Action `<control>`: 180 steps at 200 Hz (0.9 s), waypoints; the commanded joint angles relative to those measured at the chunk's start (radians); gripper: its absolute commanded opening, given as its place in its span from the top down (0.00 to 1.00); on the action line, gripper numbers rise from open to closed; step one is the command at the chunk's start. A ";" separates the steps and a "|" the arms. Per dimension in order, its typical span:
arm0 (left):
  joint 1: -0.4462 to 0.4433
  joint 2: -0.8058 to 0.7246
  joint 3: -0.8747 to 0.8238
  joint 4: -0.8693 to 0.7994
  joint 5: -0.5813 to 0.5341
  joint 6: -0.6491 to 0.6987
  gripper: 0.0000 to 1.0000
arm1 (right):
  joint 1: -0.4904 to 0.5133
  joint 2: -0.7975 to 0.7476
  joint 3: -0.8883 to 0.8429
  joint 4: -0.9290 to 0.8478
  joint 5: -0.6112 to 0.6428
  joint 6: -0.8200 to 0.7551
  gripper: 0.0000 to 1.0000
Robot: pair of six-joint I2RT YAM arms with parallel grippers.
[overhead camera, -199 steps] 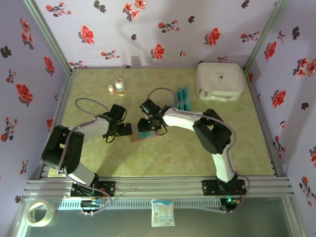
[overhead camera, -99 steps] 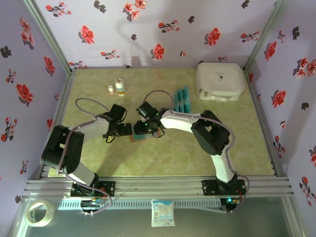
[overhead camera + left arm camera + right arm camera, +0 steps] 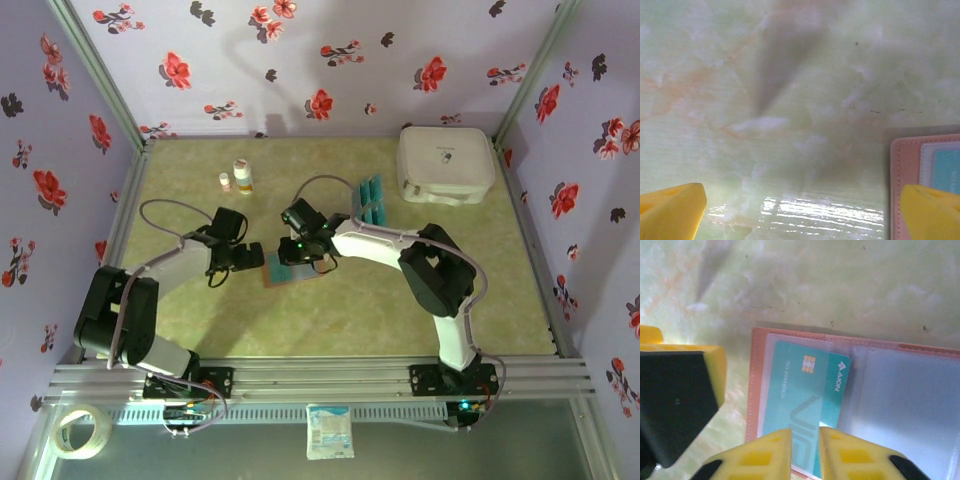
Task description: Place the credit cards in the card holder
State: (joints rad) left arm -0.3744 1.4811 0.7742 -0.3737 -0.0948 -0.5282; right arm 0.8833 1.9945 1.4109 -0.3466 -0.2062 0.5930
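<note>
The card holder (image 3: 754, 390) lies open on the table, reddish-brown rim up, with pale pockets inside; it is also in the top view (image 3: 272, 277). One teal credit card (image 3: 800, 390) lies flat, partly inside the left pocket. My right gripper (image 3: 805, 450) hovers over that card's near end, yellow fingers almost together, nothing between them. My left gripper (image 3: 802, 215) is wide open just left of the card holder (image 3: 905, 175), low over bare table. More credit cards (image 3: 370, 200) lie in a row at the back.
A large white rounded case (image 3: 445, 163) stands at the back right. Two small bottles (image 3: 240, 178) stand at the back left. Both arms meet near the table's middle (image 3: 400, 300); flowered walls close in three sides.
The right gripper's jaws have closed to a narrow gap over the card, after rising slightly. The left arm has moved slightly farther from the near edge; its jaws stay open.
</note>
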 commanded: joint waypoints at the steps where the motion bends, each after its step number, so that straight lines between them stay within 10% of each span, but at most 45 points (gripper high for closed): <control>1: 0.005 -0.015 -0.030 -0.002 0.013 -0.007 0.00 | -0.005 0.022 0.032 -0.034 0.000 -0.008 0.93; 180: 0.008 0.077 -0.037 0.046 0.017 0.002 0.00 | -0.025 0.112 0.078 -0.035 0.001 -0.009 1.00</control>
State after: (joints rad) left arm -0.3744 1.5192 0.7448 -0.3492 -0.0959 -0.5278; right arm 0.8639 2.0769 1.4555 -0.3687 -0.2058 0.5934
